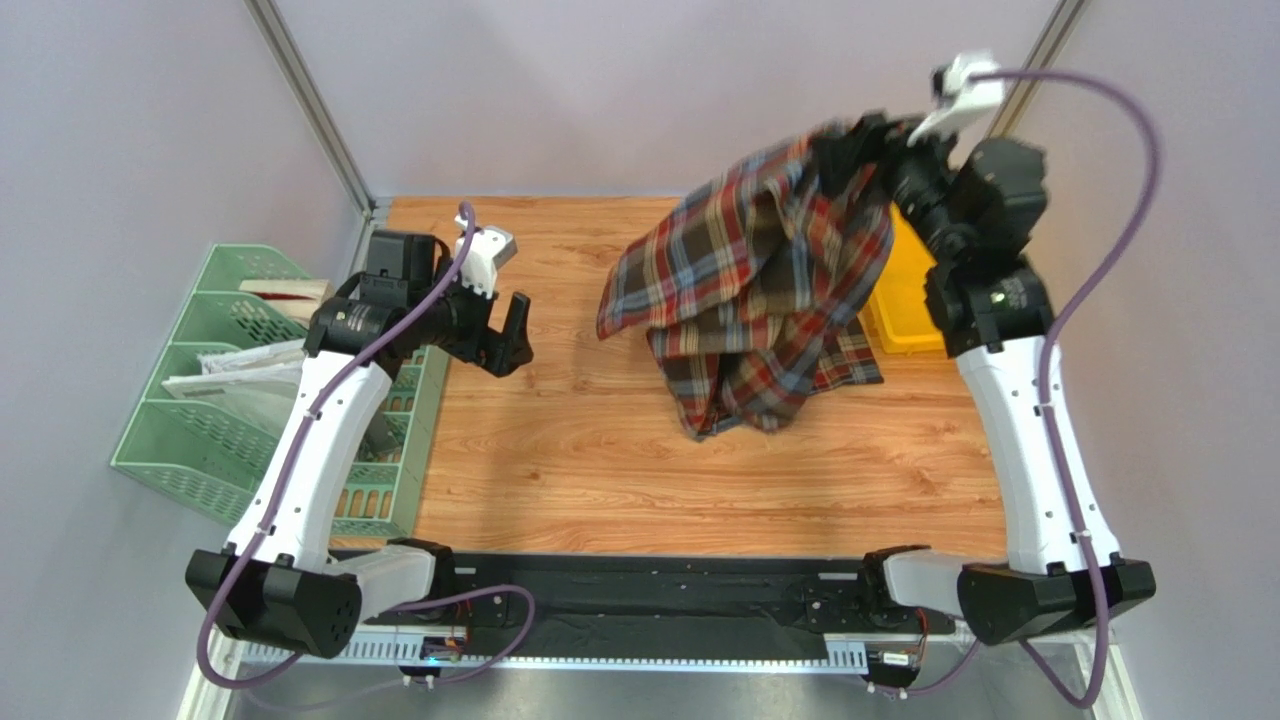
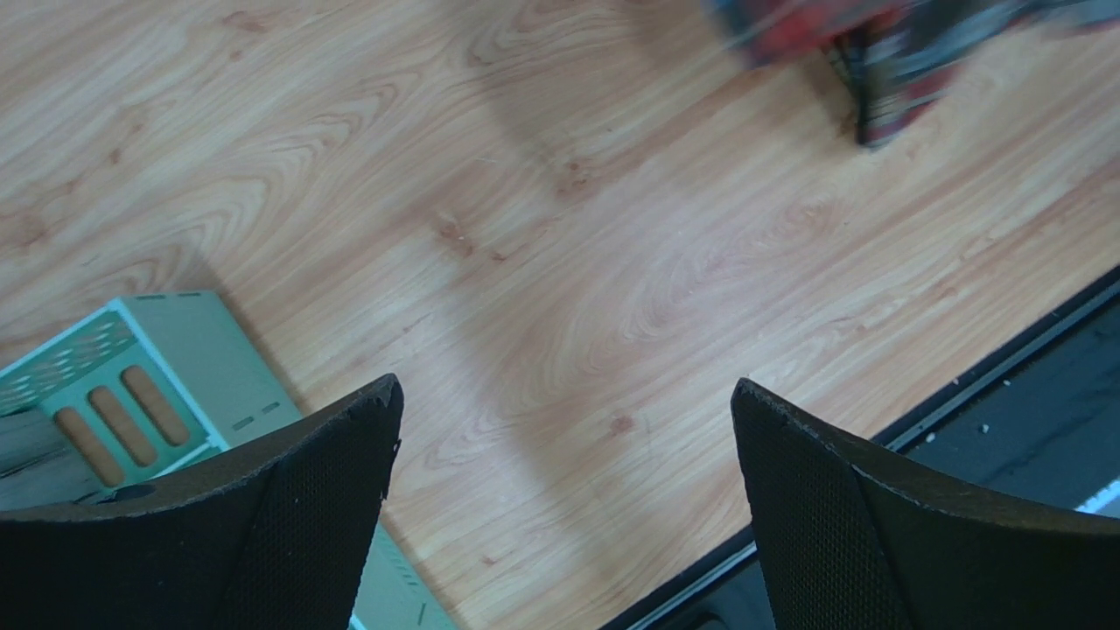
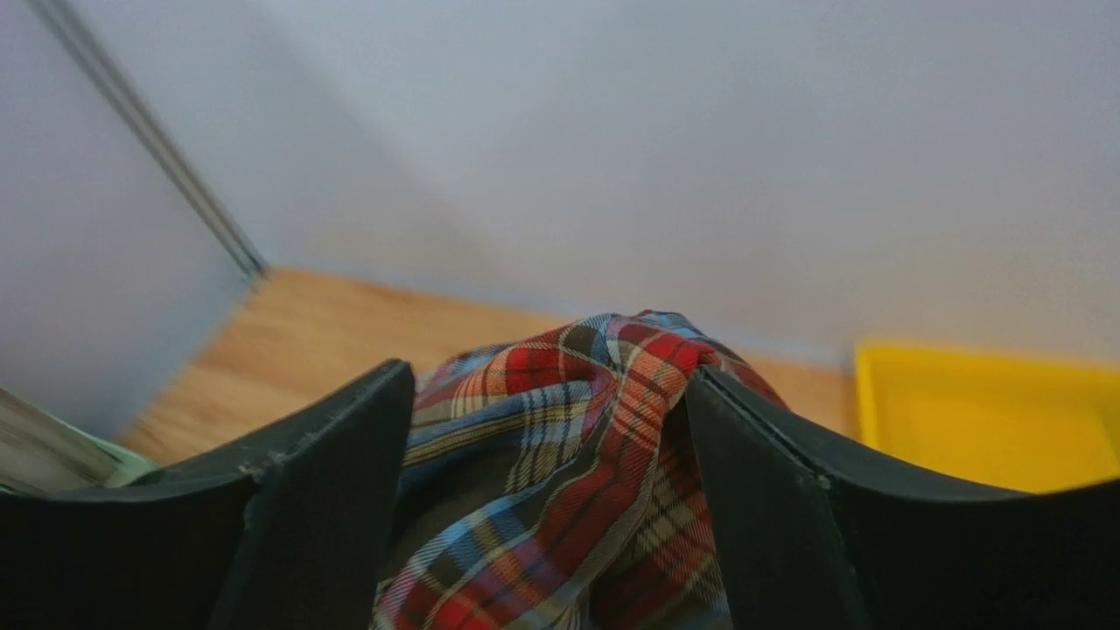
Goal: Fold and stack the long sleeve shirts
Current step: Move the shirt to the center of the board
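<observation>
Plaid flannel shirt is hanging up over the far right of the table, lower end reaching the wood. Its top is bunched inside the right gripper, jaws spread apart. Meanwhile the left gripper gapes wide, empty, by the green rack on the left.

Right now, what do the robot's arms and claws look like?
Both the left arm and right arm have white shells, black joints and black bases. A purple cable loops along each. A white camera mount sits on each wrist. The left gripper and right gripper each have two wide black fingers, finely dotted inside.
</observation>
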